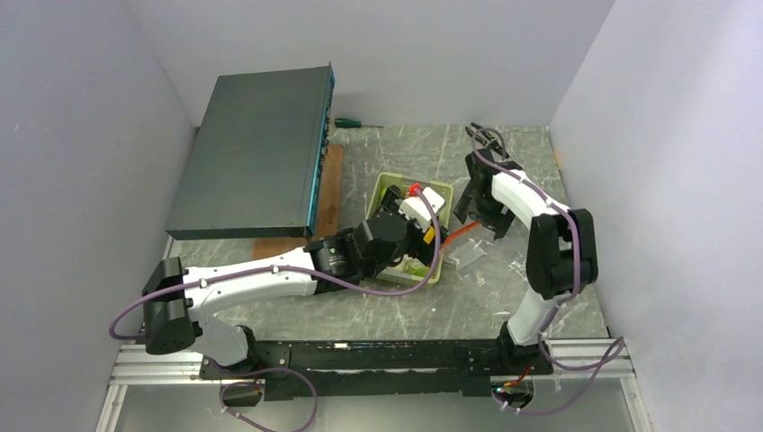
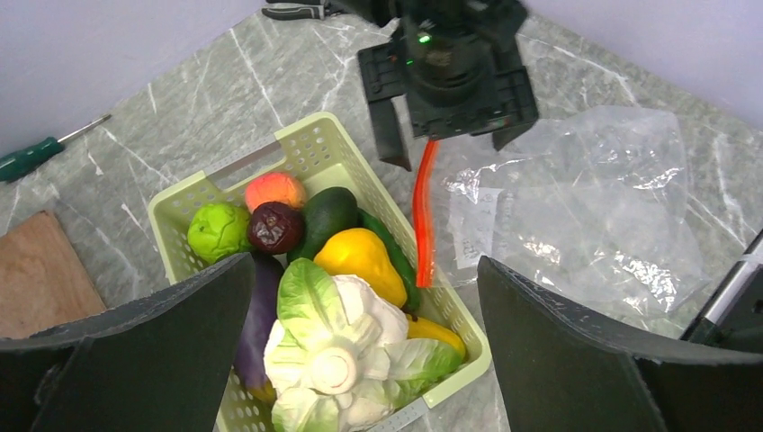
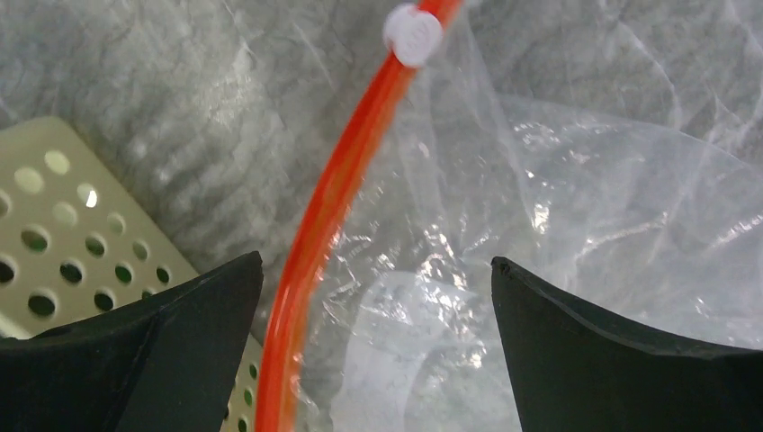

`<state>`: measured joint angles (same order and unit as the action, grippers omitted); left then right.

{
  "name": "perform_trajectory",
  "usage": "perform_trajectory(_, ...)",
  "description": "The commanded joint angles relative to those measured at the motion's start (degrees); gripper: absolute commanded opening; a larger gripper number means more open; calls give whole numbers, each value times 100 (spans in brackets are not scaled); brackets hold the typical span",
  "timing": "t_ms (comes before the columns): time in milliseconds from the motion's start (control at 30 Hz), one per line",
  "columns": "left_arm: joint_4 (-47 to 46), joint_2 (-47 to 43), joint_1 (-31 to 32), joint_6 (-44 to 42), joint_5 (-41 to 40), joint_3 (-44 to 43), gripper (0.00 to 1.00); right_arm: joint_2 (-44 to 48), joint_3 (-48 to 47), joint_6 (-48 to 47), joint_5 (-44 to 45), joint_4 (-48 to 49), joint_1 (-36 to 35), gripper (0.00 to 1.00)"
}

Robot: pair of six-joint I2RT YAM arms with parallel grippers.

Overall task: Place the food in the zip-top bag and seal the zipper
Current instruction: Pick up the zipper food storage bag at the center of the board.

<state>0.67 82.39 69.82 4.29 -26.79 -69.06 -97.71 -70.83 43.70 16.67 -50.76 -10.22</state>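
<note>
Found the left claw (image 2: 364, 270) nearest the lens, spread wide, released, grasping nothing, hanging above a pale green tray (image 2: 310, 144). Counted toy vegetables packed inside that tray: a white cauliflower (image 2: 337, 369) at 6 o'clock, a yellow pepper (image 2: 364, 261) near the middle, a bright green ball (image 2: 218, 229) at 9 o'clock, a small dark purple piece (image 2: 274, 227) touching it, and an orange-yellow round piece (image 2: 274, 189) toward 12 o'clock.

Saw the clear bag (image 2: 585, 207) lying crumpled on the grey marbled surface (image 2: 225, 81) at 3 o'clock of the tray. Traced its red-orange zipper (image 2: 423, 216) from 12 to 6 o'clock just beside the tray's right rim; could not tell whether strip and rim touched.

Met the right claw (image 2: 450, 144) at 12 o'clock in the left wrist view, likewise released, straddling the zipper's far end without pinching it. From the right wrist, picked out the white slider (image 3: 412, 31) on the strip at 12 o'clock.

Noted a green-handled screwdriver (image 2: 40, 153) at 10 o'clock and a wooden board (image 2: 40, 270) at 9 o'clock, both well apart from the bag.
</note>
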Motion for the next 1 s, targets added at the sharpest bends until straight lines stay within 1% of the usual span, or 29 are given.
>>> perform_trajectory(0, -315, -99, 117, 33, 108, 11, 100, -550, -418, 152, 353, -72, -116, 100)
perform_trajectory(67, -211, -77, 136, 21, 92, -74, 100, -773, -417, 215, 326, -32, -118, 99)
perform_trajectory(133, -169, -101, 145, -9, 64, -125, 100, -883, -273, 255, 296, 147, -116, 97)
perform_trajectory(200, -241, -174, 146, -75, 55, -79, 100, -868, -54, 295, 262, 382, -121, 88)
perform_trajectory(233, -266, -212, 146, -104, 39, -60, 100, -826, 70, 313, 248, 504, -116, 82)
perform_trajectory(300, -277, -274, 146, -165, -13, -62, 100, -700, 319, 368, 219, 686, -116, 68)
perform_trajectory(333, -281, -302, 146, -182, -27, -66, 100, -594, 394, 398, 246, 738, -111, 58)
perform_trajectory(433, -335, -415, 146, -248, -45, -27, 100, -137, 542, 469, 429, 729, -114, 17)
perform_trajectory(467, -379, -456, 146, -272, -60, -10, 100, 109, 549, 430, 471, 694, -112, 6)
perform_trajectory(500, -407, -485, 146, -293, -77, 5, 100, 304, 541, 365, 522, 635, -112, 0)
perform_trajectory(567, -386, -531, 146, -307, -109, -9, 100, 755, 548, 90, 553, 536, -110, 0)
perform_trajectory(667, -419, -651, 137, -202, -6, 37, 100, 1665, 691, -689, 216, 715, -119, 0)
perform_trajectory(733, -366, -684, 102, -7, 249, 24, 100, 2417, 950, -1361, -569, 1064, -112, 0)
perform_trajectory(800, -253, -653, 64, 263, 809, -69, 98, 3147, 1194, -1742, -1404, 1470, -110, 0)
perform_trajectory(867, -277, -590, 18, 428, 1394, -90, 95, 3674, 1366, -1784, -2151, 1706, -116, 0)
perform_trajectory(967, -284, -339, -3, 573, 2060, -166, 89, 4075, 1396, -1531, -2619, 1763, -129, 0)
